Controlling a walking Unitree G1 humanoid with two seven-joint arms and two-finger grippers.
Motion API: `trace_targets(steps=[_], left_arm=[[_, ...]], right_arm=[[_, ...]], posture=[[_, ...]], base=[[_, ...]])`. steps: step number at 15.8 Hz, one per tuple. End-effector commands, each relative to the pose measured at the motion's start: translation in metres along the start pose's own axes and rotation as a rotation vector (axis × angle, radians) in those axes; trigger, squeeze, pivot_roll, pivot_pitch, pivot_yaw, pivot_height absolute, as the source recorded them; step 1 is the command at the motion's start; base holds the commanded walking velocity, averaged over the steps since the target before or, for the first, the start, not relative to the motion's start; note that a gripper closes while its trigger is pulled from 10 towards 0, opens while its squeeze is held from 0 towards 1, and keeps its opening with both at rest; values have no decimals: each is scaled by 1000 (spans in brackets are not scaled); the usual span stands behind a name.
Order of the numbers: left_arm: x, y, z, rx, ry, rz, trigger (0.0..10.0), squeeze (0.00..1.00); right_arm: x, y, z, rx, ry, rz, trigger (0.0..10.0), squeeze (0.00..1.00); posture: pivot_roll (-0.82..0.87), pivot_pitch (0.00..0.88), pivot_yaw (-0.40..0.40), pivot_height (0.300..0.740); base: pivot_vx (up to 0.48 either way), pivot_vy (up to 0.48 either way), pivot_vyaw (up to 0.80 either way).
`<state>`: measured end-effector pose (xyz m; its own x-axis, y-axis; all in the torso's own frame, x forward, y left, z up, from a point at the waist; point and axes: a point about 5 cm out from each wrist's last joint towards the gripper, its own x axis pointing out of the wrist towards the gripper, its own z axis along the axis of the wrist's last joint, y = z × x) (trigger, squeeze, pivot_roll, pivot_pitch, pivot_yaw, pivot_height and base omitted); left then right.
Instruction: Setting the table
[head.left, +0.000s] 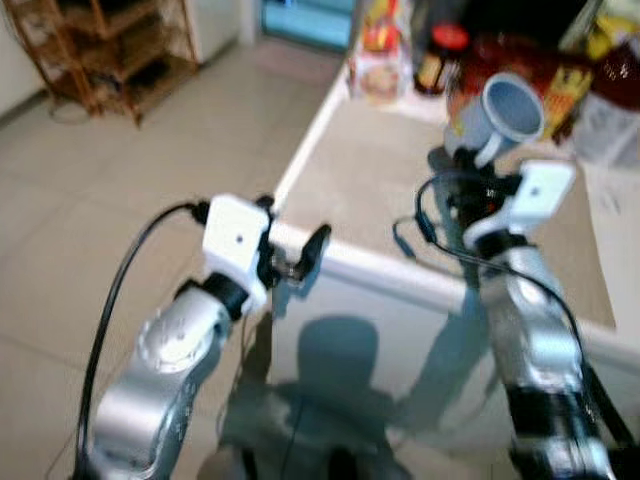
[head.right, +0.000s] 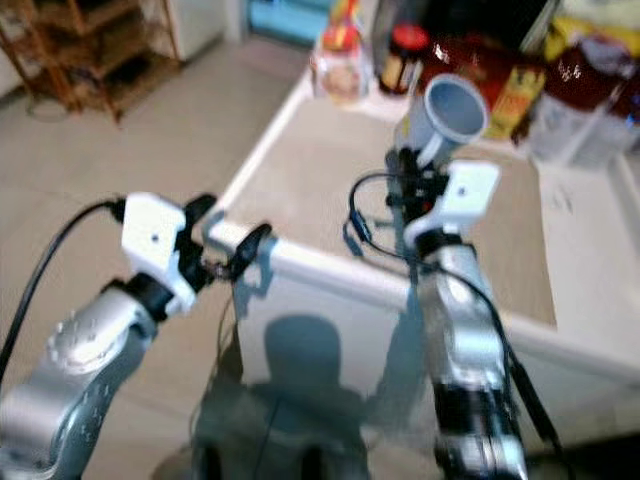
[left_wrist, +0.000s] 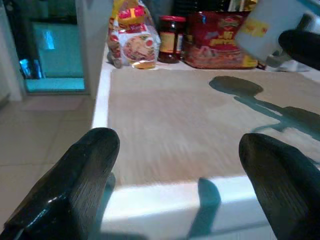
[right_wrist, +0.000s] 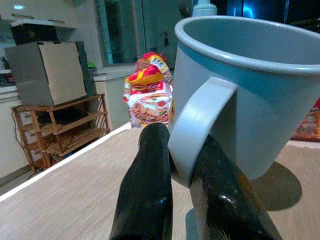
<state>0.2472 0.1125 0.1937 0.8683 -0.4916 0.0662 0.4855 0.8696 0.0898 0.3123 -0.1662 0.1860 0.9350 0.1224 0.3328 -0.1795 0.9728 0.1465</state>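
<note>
Pincer of the left arm (head.left: 300, 262) stands nearest, poised at the near left corner of the white-edged, beige-topped table (head.left: 380, 190), its two black fingers (left_wrist: 75, 185) spread wide with nothing between them. It carries no load and sits level with the table's near edge.

Right pincer (right_wrist: 172, 170) is raised above the middle of the table, closer to the near edge than the far one. Its fingers are pressed onto the looped handle of the pale blue-grey plastic mug (head.right: 450, 115), one finger on each side of the loop. The mug is clear of the surface, tilted with its open mouth facing up and back towards the robot, and casts a shadow on the bare top beneath it.

Along the far edge stand a printed snack packet in yellow and red (left_wrist: 134, 37), a dark jar with a red lid (left_wrist: 171, 39) and a red printed box (left_wrist: 220, 42), well apart from the mug.

Assessment: the step in hand appears to be carrying the mug. Recommended practice for any set-down: level the mug until its base is parallel with the top, lower it over the bare area short of the far-edge goods, and release the handle only once the base rests flat. A grip on the handle alone may let the mug swing; slow descent is advised. Views are blurred, so fine contact cannot be confirmed.
</note>
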Motion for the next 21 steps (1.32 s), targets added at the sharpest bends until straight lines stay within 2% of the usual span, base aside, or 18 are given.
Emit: trace_targets(steps=[1, 2, 4, 8, 10, 14, 16, 21], left_arm=[[0, -1, -4, -5, 16, -5, 10000, 0], [1, 0, -5, 20, 11, 15, 10000, 0], [2, 0, -7, 35, 15, 22, 10000, 0], [2, 3, -7, 69, 19, 36, 10000, 0], [3, 6, -7, 84, 24, 35, 10000, 0], [4, 9, -9, 95, 28, 45, 10000, 0], [4, 9, -11, 102, 33, 65, 10000, 0], [1, 8, -11, 112, 29, 80, 10000, 0]], right_arm=[[-5, 5, 6, 11, -5, 14, 10000, 0], [-20, 17, 9, 7, 17, 72, 10000, 0], [-28, 26, 11, -20, 27, 107, 10000, 0], [-36, 26, 12, -53, 40, 104, 10000, 0], [-48, 20, 11, -107, 87, 102, 10000, 0], [-47, 14, 9, -80, 112, 55, 10000, 0], [-40, 24, 4, -102, 151, 105, 10000, 0], [-39, 31, 0, -82, 164, 135, 10000, 0]], posture=[[23, 75, -93, 740], [20, 76, -91, 740], [20, 81, -93, 740], [26, 83, -78, 740], [27, 88, -60, 740], [23, 94, -56, 740], [22, 97, -61, 740], [26, 104, -62, 740]], base=[[-480, 0, 0], [0, 0, 0], [0, 0, 0], [0, -79, 0], [0, -480, 0], [0, -480, 0], [0, -480, 0], [0, -480, 0]])
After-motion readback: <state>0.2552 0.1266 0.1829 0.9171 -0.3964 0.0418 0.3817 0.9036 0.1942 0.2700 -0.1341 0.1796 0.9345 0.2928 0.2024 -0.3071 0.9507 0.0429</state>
